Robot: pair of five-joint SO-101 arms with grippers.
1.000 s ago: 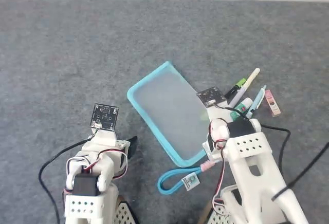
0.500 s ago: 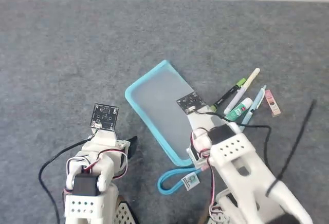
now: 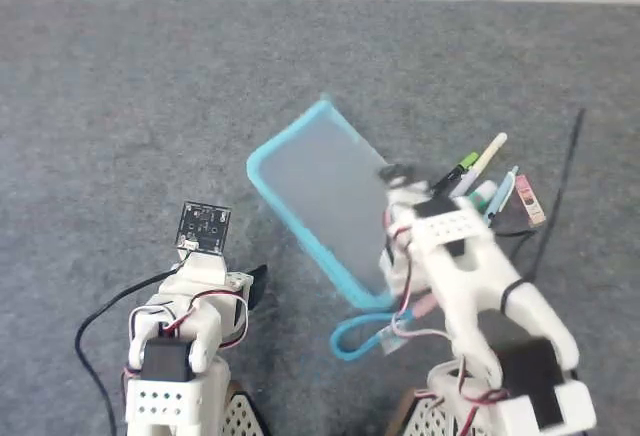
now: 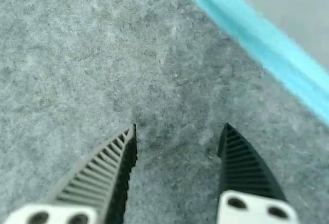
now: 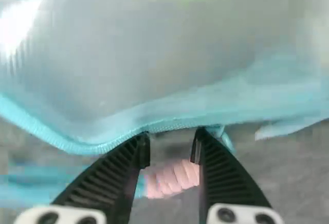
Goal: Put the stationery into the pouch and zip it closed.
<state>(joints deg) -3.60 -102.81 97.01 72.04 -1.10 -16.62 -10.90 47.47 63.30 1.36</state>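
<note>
We find the right gripper (image 5: 170, 135) part open at the pink zipper pull (image 5: 172, 178) at the edge of the blue pouch (image 3: 320, 191), which sits mid-mat (image 3: 150, 86) just beside the stationery (image 3: 478, 178); the left gripper (image 4: 179, 127) stands wide open above the mat.

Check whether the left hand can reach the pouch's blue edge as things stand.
Probably yes. The left hand is open over bare carpet, and the pouch's blue edge lies just ahead with nothing between them. The right hand is part open at its pink pull.
</note>
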